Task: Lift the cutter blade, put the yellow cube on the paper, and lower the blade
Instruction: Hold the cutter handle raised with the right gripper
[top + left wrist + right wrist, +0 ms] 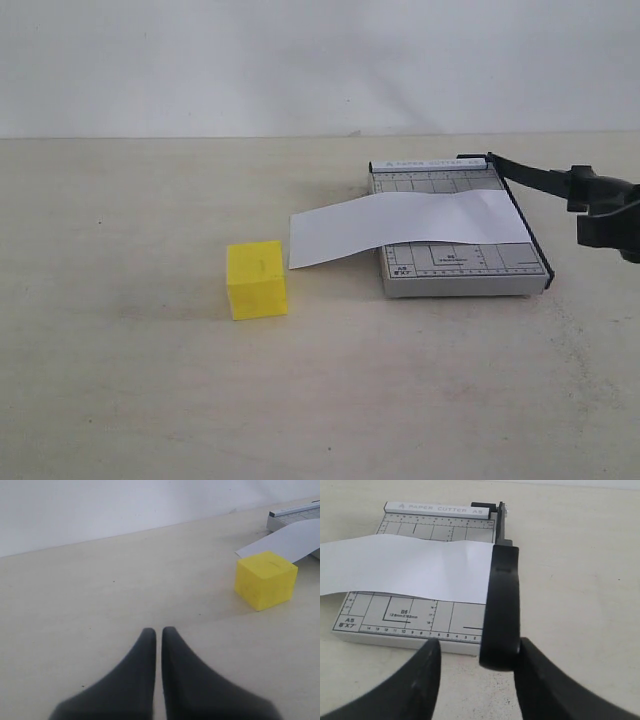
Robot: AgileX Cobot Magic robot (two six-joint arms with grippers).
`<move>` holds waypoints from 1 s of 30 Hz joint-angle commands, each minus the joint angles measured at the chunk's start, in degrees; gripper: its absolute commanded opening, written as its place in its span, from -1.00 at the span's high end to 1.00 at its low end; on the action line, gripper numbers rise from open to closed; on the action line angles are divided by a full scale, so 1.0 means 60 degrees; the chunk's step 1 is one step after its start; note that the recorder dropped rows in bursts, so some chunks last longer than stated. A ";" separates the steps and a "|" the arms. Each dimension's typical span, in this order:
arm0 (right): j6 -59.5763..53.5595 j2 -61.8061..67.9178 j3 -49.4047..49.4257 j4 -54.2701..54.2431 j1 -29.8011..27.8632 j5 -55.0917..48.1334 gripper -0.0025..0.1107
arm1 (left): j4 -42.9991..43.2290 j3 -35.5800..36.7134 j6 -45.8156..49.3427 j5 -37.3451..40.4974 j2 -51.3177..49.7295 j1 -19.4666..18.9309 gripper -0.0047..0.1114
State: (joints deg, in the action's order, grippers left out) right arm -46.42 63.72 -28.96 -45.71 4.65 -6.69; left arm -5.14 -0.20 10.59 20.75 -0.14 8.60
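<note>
Our right pincer [479, 647] is straddling the blade handle [501, 605], fingers [415, 685] apart, one touching. We are judging the blade is already raised, so it needs opening to let go, then backing away. Our left pincer [159, 630] is hanging with fingers together; the cube [265, 580] is sitting ahead of it, just beside the paper [295, 540].

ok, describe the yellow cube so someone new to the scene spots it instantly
On the beige tabletop, find the grey gridded paper-trimmer base with a white paper strip lying across it. Beside the strip's overhanging end sits the bright yellow solid cube, the only coloured, blocky thing there.
</note>
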 commanded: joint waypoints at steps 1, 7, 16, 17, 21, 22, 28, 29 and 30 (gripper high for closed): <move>-0.0085 -0.0428 -0.0060 0.0312 -0.0026 -0.0944 0.12 | -0.0074 0.0033 0.0022 -0.0031 0.0024 -0.0014 0.84; 0.0829 -0.1563 -0.0060 0.1807 -0.0026 -0.3147 0.13 | -0.0074 0.0033 0.0022 -0.0031 0.0024 -0.0014 0.84; 0.5529 -0.2993 -0.0060 0.6440 -0.0026 -0.6915 0.33 | -0.0074 0.0033 0.0022 -0.0031 0.0024 -0.0014 0.84; 0.5909 -0.3085 -0.0060 0.6683 -0.0026 -0.6961 0.50 | -0.0074 0.0033 0.0022 -0.0031 0.0024 -0.0014 0.84; 0.5977 -0.3350 -0.0060 0.6681 -0.0026 -0.7175 0.96 | -0.0074 0.0033 0.0022 -0.0031 0.0024 -0.0014 0.84; 0.5998 -0.3435 -0.0060 0.6666 -0.0026 -0.7264 0.96 | -0.0074 0.0033 0.0022 -0.0031 0.0024 -0.0014 0.84; 0.6476 -0.4920 -0.0060 0.6642 -0.0026 -0.6681 0.96 | -0.1501 0.0033 -0.0484 -0.0571 0.0024 -0.0011 0.84; 0.6476 -0.5389 -0.0044 0.6642 -0.0026 -0.6178 0.96 | -0.2466 0.0033 -0.0780 -0.0643 0.0024 -0.0011 0.84; 0.6476 -0.5898 -0.0023 0.6642 -0.0026 -0.5539 0.96 | -0.3051 0.0033 -0.0761 -0.0821 0.0024 -0.0011 0.84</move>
State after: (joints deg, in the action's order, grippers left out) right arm -8.17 34.93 -29.11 -6.24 4.60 -47.41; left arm -12.45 -0.20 8.79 18.63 -0.14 8.60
